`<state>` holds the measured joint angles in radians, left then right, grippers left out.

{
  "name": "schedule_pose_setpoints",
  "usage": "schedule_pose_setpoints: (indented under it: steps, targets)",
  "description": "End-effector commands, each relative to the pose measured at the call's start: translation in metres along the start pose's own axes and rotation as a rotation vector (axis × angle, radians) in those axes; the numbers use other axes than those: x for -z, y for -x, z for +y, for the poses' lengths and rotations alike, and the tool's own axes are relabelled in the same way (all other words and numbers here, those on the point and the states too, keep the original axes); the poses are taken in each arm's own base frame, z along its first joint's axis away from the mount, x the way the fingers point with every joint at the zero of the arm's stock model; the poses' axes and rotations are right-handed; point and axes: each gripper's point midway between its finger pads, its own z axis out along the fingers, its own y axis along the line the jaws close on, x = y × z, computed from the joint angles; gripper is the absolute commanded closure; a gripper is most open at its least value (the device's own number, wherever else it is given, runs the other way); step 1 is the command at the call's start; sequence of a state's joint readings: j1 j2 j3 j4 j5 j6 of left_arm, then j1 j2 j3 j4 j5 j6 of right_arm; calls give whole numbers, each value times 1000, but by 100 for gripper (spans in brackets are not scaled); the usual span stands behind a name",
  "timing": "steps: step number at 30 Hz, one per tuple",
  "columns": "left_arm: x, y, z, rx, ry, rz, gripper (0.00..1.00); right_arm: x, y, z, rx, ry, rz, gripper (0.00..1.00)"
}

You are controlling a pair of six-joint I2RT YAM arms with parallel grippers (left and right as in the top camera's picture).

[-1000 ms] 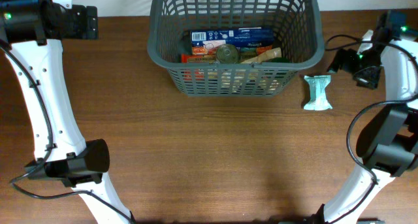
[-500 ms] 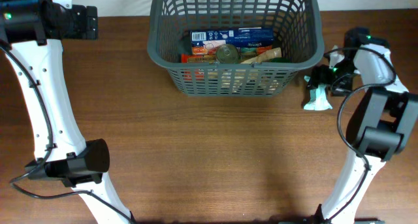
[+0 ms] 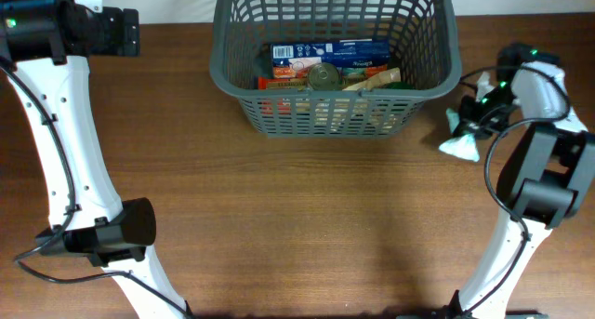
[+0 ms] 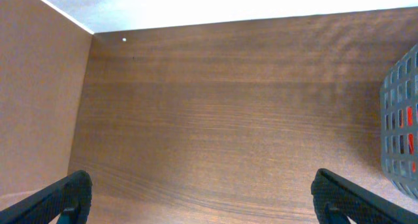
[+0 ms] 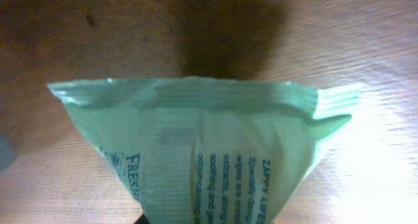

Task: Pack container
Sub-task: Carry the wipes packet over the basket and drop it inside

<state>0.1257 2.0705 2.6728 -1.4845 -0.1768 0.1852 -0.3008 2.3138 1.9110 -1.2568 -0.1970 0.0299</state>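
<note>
The container, a dark grey slotted basket, sits at the upper centre of the overhead frame on the wooden table. Its long axis runs left to right and its open top faces the camera. Inside lie a blue box and a round tin among other packs.

The right gripper, just right of the basket, is closed on a pale green packet, which hangs tilted at its lower left. The left gripper hangs at the upper left with its fingers spread wide, and nothing is between them.

Only the right wrist view shows the packet's crimped seal and blue print, with its shadow on the wood beyond. Only the left wrist view shows the basket's lattice side at the right edge.
</note>
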Motion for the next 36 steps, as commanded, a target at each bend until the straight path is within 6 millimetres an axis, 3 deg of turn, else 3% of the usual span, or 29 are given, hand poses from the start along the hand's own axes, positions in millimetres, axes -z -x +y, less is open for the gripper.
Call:
schedule_pose_setpoints:
  steps: [1,5,7,10,12,15,18,23,28,33,36]
  targets:
    - [4,-1,2,17,5,-4,1,119,24,17,28,11,-278,92]
    - [4,-1,2,17,5,-4,1,223,13,48,95,25,-500,94]
    - [4,-1,2,17,5,-4,1,276,-3,73,152,37,-628,93]
    - [4,-1,2,17,5,-4,1,337,-34,114,258,69,-795,93]
    - [4,0,2,17,5,-5,1,367,-59,146,344,102,-886,93]
    - [4,-1,2,17,5,-4,1,387,-85,189,463,147,-960,93]
    - [4,0,2,17,5,-5,1,382,-98,225,547,156,-965,94]
    - [4,-1,2,17,5,-4,1,337,-101,285,789,132,-892,96]
    - [4,-1,2,17,5,-4,1,275,-81,340,968,112,-813,96]
    - [4,-1,2,17,5,-4,1,212,-57,375,1009,115,-737,96]
    - [4,-1,2,17,5,-4,1,167,-53,392,1039,134,-659,96]
